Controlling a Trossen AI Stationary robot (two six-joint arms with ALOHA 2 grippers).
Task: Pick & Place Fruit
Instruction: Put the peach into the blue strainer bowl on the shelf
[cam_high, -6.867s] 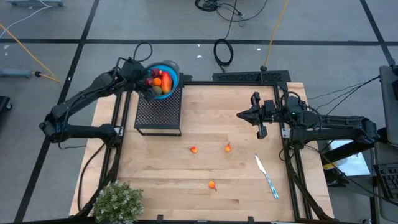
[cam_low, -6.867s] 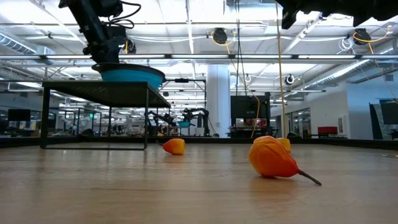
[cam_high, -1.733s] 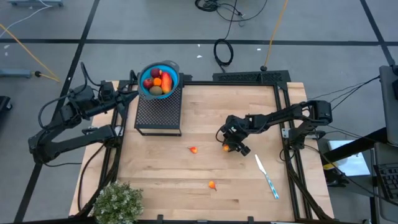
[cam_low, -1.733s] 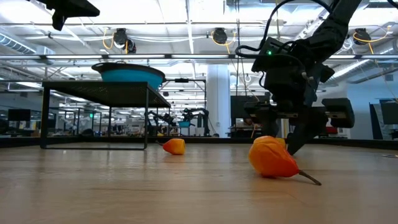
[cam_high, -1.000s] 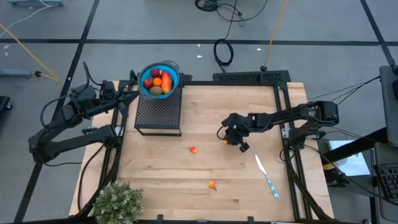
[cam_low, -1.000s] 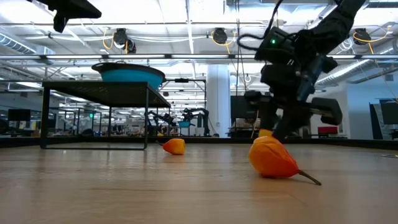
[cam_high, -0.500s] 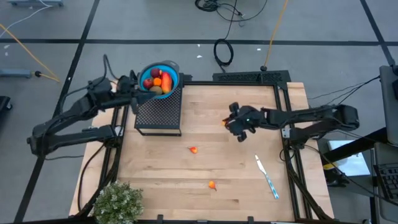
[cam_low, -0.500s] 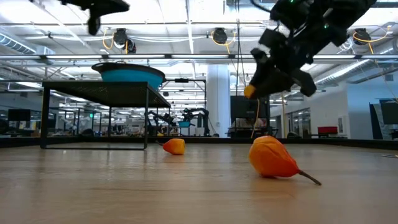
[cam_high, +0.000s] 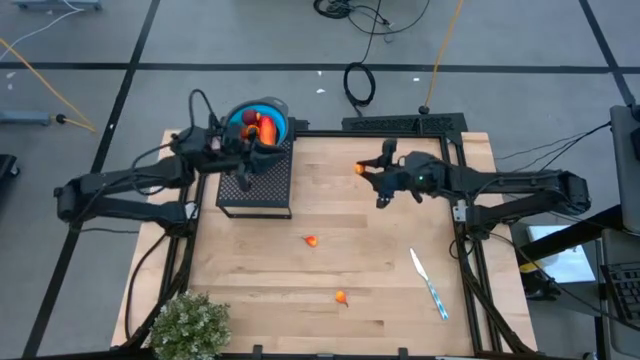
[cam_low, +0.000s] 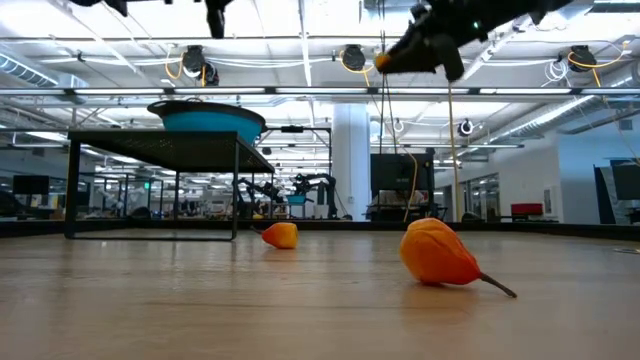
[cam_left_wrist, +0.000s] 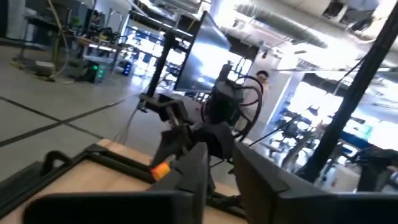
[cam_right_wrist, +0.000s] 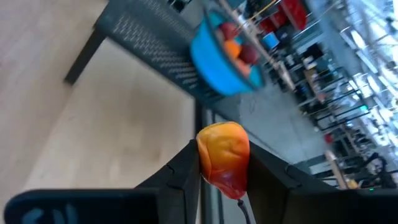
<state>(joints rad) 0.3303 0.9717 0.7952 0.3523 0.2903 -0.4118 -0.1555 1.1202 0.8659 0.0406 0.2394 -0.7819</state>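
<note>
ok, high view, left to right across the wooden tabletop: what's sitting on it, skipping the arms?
Bushy green plant → black mesh stand → small orange fruit piece mid-table → small orange fruit piece nearer the front edge → slim white and blue utensil.

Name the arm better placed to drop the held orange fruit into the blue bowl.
Right. Its pincer is shut on the orange fruit, raised above the table. The left pincer hangs by the blue bowl, carrying nothing.

Bright, even overhead light; ceiling lamps glare in the low view. Both wrist views are motion-blurred, backgrounds soft. Shadows stay faint.
</note>
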